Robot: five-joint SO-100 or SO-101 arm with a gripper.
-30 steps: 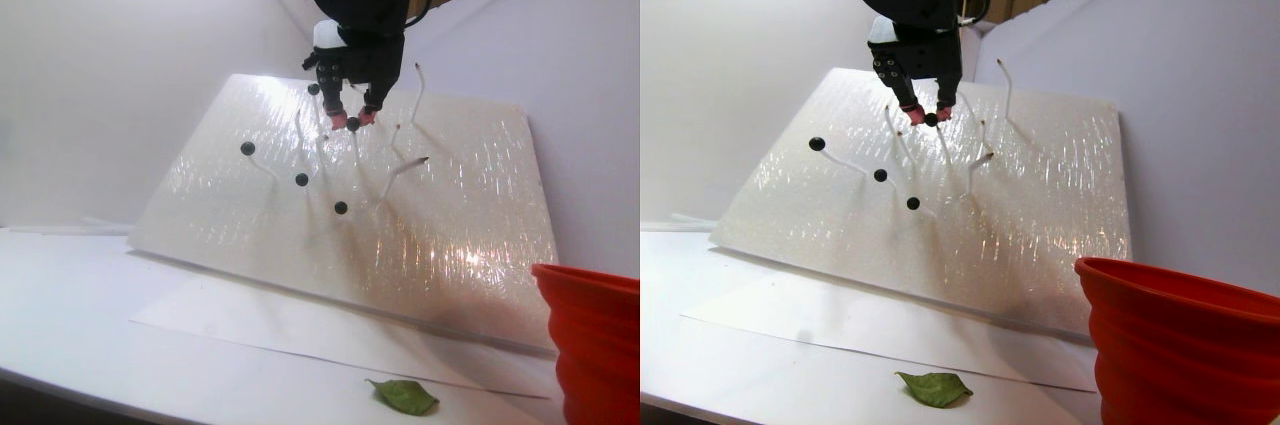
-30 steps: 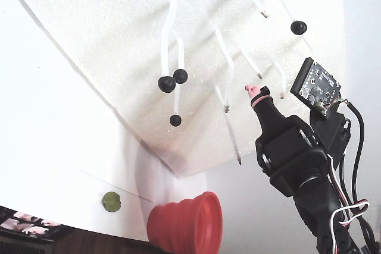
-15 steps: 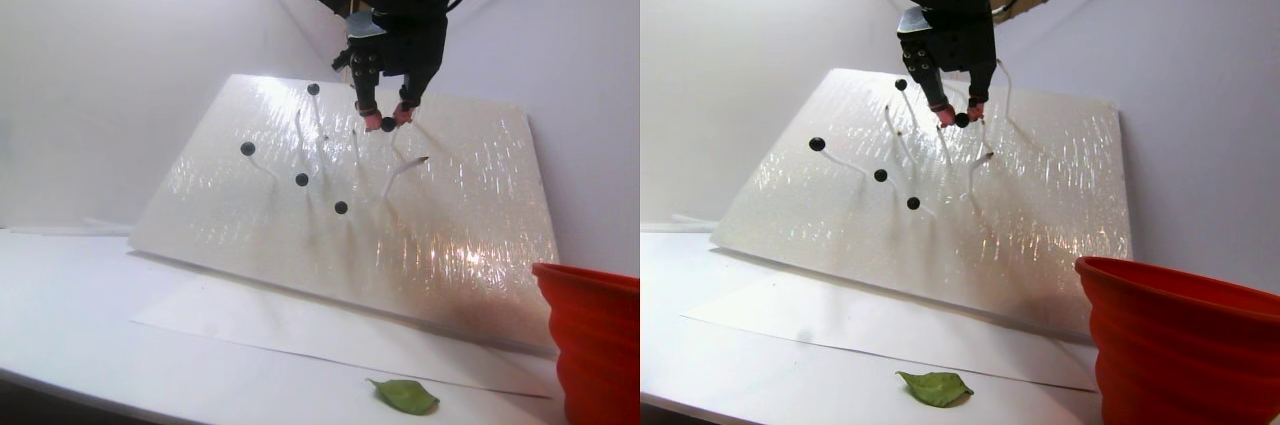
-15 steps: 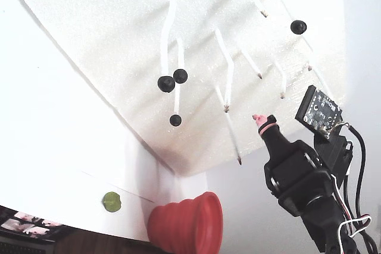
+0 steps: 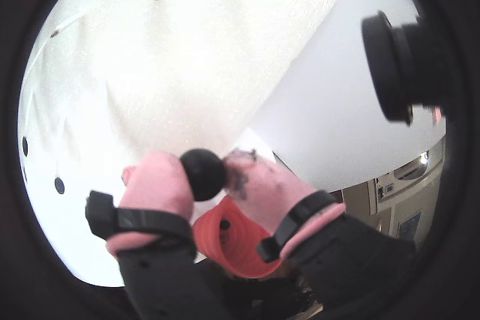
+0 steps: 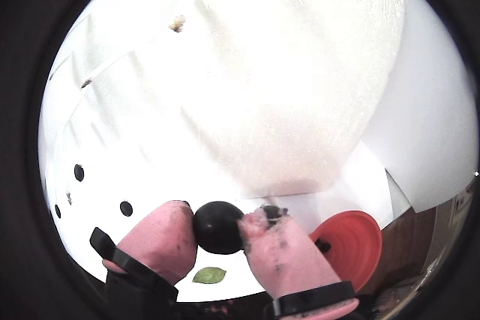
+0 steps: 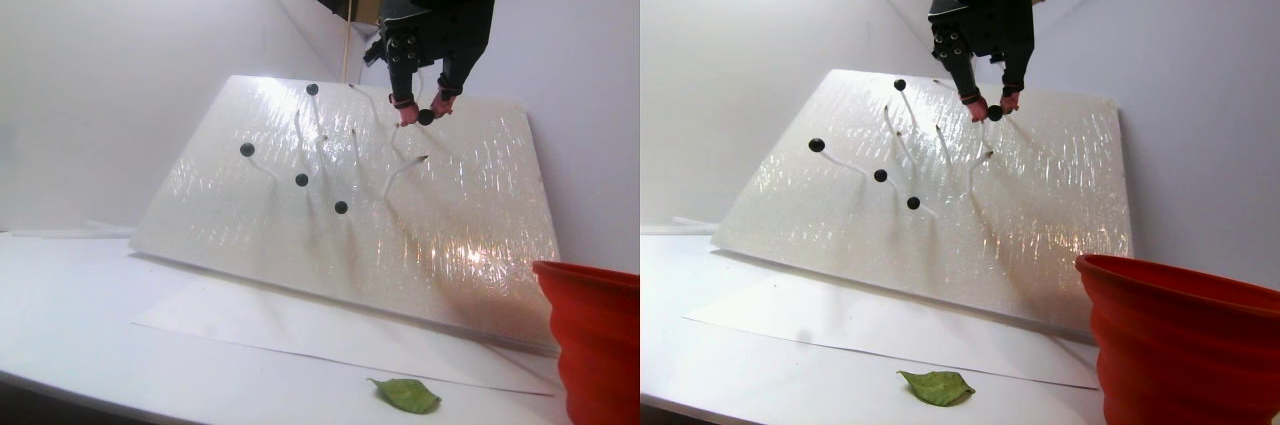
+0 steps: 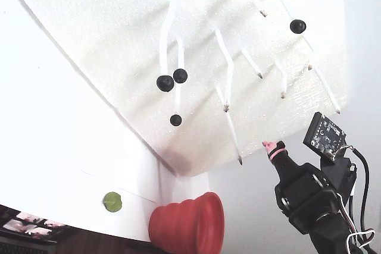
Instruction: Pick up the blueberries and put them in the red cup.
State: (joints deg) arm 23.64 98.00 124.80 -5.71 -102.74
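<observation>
No text, label, brand, number or sign can be read in any of these views. The small dark circuit board (image 8: 325, 135) mounted on the arm in the fixed view carries fine pale markings, but they are too small to make out. The flaring red ribbed cup (image 7: 1180, 345), the tilted white foam panel (image 7: 340, 205) and the white paper sheet (image 7: 300, 330) lying on the table all have plain, unprinted surfaces as far as they show.

Black arm (image 7: 440, 5), pink-padded tool (image 5: 204, 185) fingertips banded with black straps.
</observation>
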